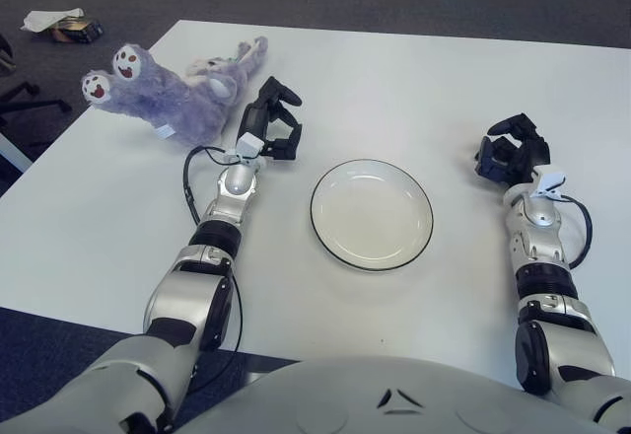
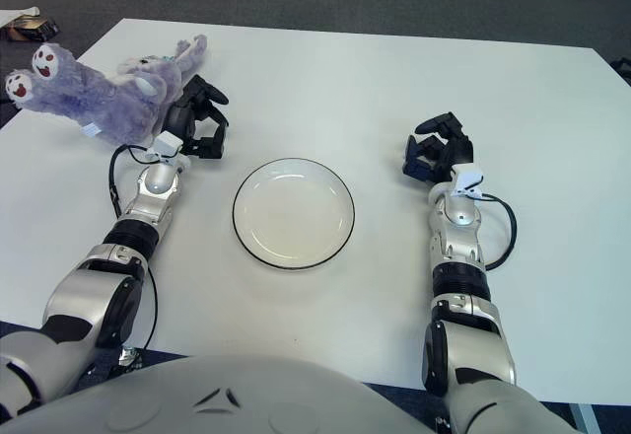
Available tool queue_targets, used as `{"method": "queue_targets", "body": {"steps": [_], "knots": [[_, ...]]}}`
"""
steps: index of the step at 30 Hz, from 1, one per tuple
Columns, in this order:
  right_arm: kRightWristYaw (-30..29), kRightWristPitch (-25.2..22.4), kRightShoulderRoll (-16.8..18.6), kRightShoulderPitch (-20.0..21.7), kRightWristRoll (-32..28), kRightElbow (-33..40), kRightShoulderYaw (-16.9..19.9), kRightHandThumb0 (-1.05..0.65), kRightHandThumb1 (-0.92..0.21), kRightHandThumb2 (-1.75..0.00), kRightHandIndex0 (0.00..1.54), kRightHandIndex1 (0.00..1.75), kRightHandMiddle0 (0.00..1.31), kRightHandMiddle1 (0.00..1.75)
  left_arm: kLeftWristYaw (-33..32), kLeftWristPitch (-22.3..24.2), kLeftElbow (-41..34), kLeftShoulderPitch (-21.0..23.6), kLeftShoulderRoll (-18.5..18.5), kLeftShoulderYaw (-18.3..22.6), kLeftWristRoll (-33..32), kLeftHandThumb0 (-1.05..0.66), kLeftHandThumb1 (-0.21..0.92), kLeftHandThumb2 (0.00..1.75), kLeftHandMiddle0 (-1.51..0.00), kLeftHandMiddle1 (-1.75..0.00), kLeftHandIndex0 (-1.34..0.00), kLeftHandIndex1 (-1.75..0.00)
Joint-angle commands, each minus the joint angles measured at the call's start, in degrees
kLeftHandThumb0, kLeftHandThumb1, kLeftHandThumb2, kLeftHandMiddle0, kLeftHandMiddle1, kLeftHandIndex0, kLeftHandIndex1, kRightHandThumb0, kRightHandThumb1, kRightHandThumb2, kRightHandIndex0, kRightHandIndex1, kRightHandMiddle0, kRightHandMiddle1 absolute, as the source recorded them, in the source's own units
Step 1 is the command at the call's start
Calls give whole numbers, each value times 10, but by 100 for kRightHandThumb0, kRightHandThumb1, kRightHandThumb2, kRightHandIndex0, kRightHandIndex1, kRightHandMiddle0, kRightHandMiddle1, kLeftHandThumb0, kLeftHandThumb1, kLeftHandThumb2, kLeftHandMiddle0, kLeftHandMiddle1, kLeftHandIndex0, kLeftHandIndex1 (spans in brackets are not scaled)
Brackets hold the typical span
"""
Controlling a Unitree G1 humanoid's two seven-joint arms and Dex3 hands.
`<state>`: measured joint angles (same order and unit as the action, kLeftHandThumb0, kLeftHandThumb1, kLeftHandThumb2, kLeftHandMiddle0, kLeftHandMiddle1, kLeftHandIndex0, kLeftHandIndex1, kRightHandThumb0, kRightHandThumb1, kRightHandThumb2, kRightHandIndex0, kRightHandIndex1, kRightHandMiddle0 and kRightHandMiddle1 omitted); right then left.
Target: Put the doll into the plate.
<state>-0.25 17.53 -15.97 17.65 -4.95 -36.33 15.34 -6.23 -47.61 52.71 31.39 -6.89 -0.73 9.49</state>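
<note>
A purple plush doll [image 1: 177, 87] lies on its side at the far left of the white table [image 1: 394, 79], its feet with red-and-white soles pointing left. A white plate with a dark rim [image 1: 372, 214] sits empty in the middle of the table. My left hand [image 1: 271, 123] is just right of the doll, close to its body, fingers mostly closed and holding nothing. My right hand [image 1: 513, 153] shows to the right of the plate, fingers relaxed and empty.
The table's left edge runs close beside the doll. Dark carpet lies beyond the table, with a small box and paper [image 1: 64, 26] on the floor at far left. A chair base [image 1: 20, 94] shows at the left edge.
</note>
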Motion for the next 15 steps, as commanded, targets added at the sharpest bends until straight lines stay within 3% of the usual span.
{"method": "queue_targets", "body": {"steps": [1,9,13,15], "knots": [[3,-20,11,-38,5,-38,-7,-1,-30,-131,69,162,39,175,-16,-38,46,-63,8,3,0,-1,41,118,-65,-158,-30,-175],[4,-22,3,-36,8,-40,-12,-1,-31,-130,67,163,39,175,-14,-72,28,-67,20,24,-27,-1,44,112,-64,-155,-28,-175],[8,-27,-6,-30,8,-36,-14,-1,-31,-130,67,163,38,175,-19,-73,-14,-77,23,30,-32,-1,45,111,-63,-155,-27,-175],[12,-40,-12,-26,8,-17,-16,-1,-31,-130,67,163,38,175,-33,-60,-76,-100,25,33,-20,-1,46,111,-63,-156,-27,-175]]}}
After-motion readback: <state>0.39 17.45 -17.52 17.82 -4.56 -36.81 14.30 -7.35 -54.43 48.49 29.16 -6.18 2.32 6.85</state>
